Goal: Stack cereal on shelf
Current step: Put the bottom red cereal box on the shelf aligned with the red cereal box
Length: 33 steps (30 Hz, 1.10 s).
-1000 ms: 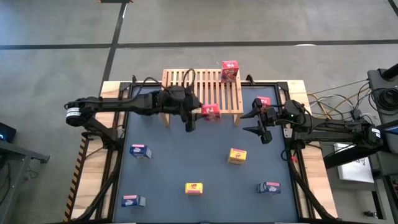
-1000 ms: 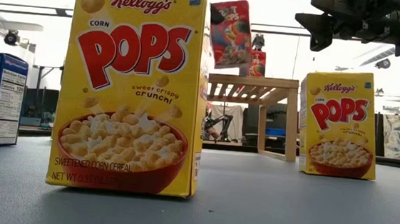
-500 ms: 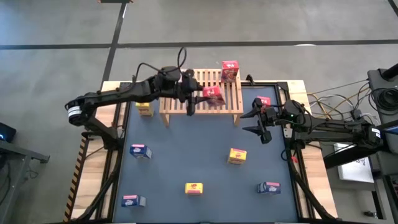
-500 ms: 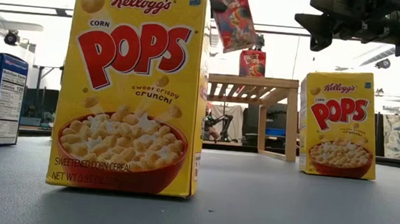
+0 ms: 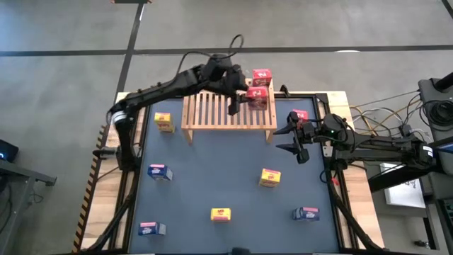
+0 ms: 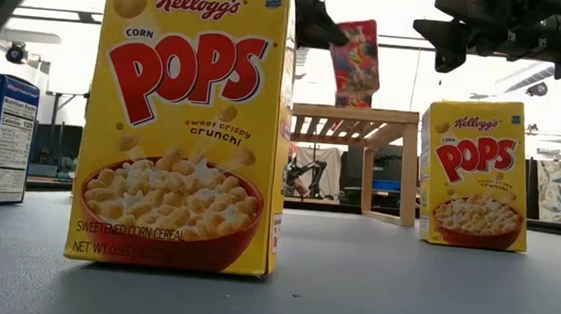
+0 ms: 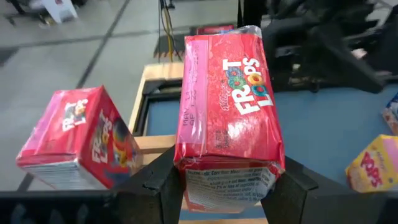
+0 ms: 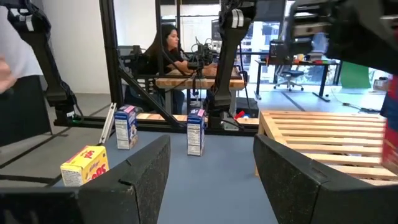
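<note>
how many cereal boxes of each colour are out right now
red boxes: 3 (one on the shelf, one held over it by the left gripper, one beside the right gripper)
yellow boxes: 3
blue boxes: 3
total: 9

Red cereal box [image 5: 256, 97] aloft over shelf [image 5: 212, 112] – second red box [image 5: 261, 76] beside.
</note>
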Tool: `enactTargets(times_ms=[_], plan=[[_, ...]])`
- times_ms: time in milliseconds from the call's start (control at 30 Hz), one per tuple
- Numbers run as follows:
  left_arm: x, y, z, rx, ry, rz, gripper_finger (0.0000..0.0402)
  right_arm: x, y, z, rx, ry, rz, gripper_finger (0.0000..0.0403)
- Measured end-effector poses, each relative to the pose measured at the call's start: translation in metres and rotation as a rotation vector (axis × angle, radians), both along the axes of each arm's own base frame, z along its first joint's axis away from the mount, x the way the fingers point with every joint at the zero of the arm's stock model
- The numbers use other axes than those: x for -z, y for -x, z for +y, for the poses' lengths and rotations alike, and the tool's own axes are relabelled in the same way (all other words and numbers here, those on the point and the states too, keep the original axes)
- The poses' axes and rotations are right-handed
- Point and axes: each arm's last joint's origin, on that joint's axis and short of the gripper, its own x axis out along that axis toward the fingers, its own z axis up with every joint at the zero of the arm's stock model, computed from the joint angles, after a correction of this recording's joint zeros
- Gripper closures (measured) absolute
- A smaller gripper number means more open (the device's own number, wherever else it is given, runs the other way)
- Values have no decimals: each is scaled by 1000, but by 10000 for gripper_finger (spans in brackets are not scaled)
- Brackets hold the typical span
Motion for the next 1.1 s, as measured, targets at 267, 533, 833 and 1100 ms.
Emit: enactTargets(times_ms=[267,533,833,1100], plan=[[0,-23,20,26,49,178,249,2,0,0,-2,-18,25,184],[10,-25,24,35,40,143,249,4,0,0,-5,-22,38,184],[15,-26,26,18,57,154,249,4,0,0,-5,-22,39,184],[32,-28,28,-7,93,182,224,3,0,0,-5,-19,34,184]])
